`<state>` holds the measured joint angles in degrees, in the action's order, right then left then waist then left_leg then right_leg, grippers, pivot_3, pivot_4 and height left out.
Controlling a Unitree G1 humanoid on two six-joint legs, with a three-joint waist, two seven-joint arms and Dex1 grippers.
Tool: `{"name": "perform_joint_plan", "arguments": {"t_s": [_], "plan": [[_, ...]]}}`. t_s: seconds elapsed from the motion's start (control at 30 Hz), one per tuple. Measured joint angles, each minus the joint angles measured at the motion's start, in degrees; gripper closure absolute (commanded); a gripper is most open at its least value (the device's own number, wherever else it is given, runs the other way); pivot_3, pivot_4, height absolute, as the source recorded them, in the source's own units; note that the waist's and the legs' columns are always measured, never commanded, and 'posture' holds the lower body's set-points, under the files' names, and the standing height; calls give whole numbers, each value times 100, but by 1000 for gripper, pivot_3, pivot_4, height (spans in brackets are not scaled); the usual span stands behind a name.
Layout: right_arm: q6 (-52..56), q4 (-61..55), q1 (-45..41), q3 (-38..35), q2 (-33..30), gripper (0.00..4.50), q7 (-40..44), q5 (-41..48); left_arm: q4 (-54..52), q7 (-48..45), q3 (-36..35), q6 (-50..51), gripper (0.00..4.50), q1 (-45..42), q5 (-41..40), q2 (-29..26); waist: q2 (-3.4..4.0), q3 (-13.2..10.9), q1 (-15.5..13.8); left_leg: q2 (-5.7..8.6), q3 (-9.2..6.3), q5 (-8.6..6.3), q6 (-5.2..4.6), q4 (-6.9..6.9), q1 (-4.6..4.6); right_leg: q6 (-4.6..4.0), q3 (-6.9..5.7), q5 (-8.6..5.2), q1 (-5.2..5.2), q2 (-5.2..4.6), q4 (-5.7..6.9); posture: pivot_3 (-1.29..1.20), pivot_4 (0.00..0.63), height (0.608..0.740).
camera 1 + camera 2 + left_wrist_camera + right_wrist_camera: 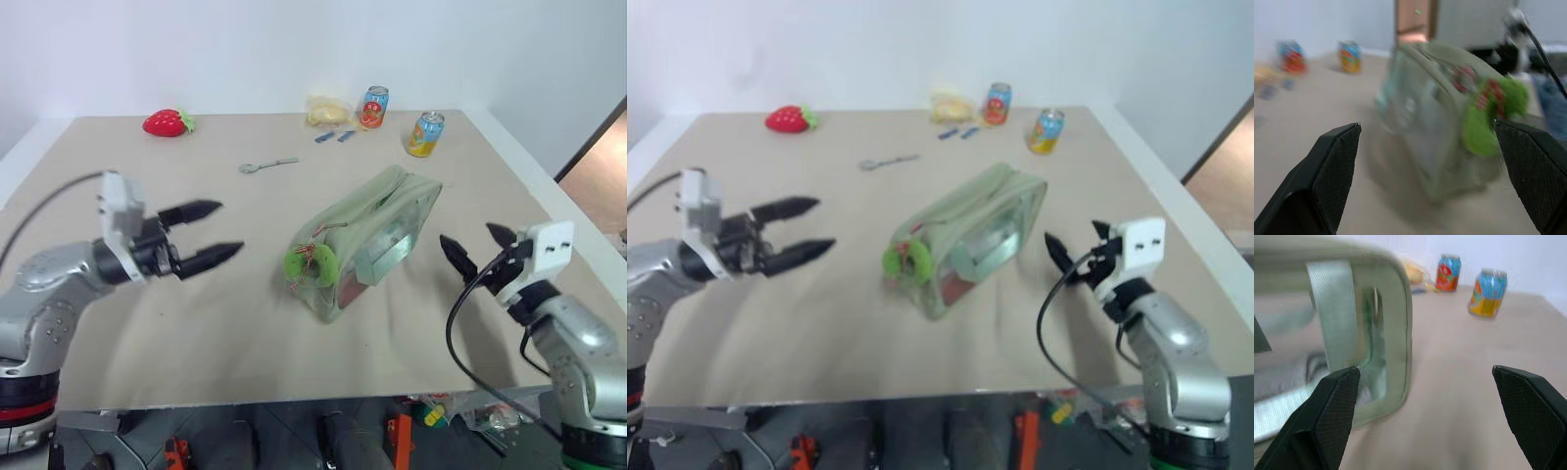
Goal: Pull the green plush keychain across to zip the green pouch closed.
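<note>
Small bright-green fuzzy plush keychain [312, 266] with a red-and-white string bow sits at centre of the head view, hanging at the near, lower-left end of the pale sage-green boxy fabric pouch [377, 230] with clear plastic side panels. The pouch lies diagonally on the tan table [196, 323], long axis running from lower centre toward upper right. Keychain at the near end probably means the zip pull is at its start, so the zipper looks not yet drawn across, though the zip line itself is too small to tell.

Left gripper [214, 235], left of centre, is spread wide and holds nothing; it points toward the keychain, likely lined up to pinch it. In the left wrist view the keychain [1488, 115] sits close by one finger [1530, 171], apart from it.

Right gripper [473, 247], right of centre, also gapes fully, empty, aimed at the pouch's right side, near but not touching; probably set to brace the pouch while the pull is dragged.

Upper frame, well apart: red plush strawberry [168, 122], metal spoon [266, 165], two colourful drink cans [373, 107] [425, 134], yellowish packet [328, 111].
</note>
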<state>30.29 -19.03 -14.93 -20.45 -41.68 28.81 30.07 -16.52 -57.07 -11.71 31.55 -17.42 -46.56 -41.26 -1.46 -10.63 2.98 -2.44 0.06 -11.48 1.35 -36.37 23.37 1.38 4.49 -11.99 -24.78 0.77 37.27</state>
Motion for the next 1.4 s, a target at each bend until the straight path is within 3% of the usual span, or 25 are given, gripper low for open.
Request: {"name": "perform_joint_plan", "arguments": {"t_s": [0.07,0.13,0.27,0.37,0.6,0.97,1.17,1.4], "plan": [[81,430,-1074,2,-939,16,709,138,-82,1,67,89,10,-92,-112,53,0,-4,-14,0,4,7,-11,-1,0,-2,2,5,-3,1,0,0,150,740],[-173,1017,-1879,253,-1384,16,1488,65,-120,-18,78,136,10,-171,-184,65,-30,11,-14,-11,-4,5,-11,1,-19,-9,-9,1,18,13,-3,0,150,740],[-1177,3028,-3405,1507,-1207,16,3250,-513,-196,-239,328,210,10,-300,-220,86,-52,16,36,-20,-1,1,-10,4,-35,-20,-9,-5,35,20,-11,0,150,740],[-2216,4598,-3760,2127,-1038,16,4151,-1147,-249,-319,465,155,10,-297,-119,189,-51,12,33,-11,-1,-1,-11,4,-17,-7,-3,3,29,16,-11,0,150,740],[-3307,6301,-4602,2319,-782,16,4947,-1712,-461,-104,512,84,10,-352,-55,367,-41,6,-21,-10,2,-18,-33,5,44,13,9,18,-38,17,-4,0,150,740],[-3928,7113,-4768,2295,-335,16,5260,-1927,-498,112,506,87,10,-308,44,397,-39,5,-15,-10,4,-14,-28,-11,36,15,9,39,-32,17,3,0,150,740],[-3982,7294,-4768,2294,-161,1763,5364,-2026,-538,291,472,87,0,-308,43,398,-39,5,-17,-11,4,-7,-22,-12,33,13,10,48,-30,19,4,0,150,740],[-4021,7321,-4774,2242,-164,4243,5386,-2082,-538,406,452,62,0,-308,99,401,-39,5,-4,-18,4,-6,-20,-9,28,7,10,50,-30,27,8,0,150,740]]}}
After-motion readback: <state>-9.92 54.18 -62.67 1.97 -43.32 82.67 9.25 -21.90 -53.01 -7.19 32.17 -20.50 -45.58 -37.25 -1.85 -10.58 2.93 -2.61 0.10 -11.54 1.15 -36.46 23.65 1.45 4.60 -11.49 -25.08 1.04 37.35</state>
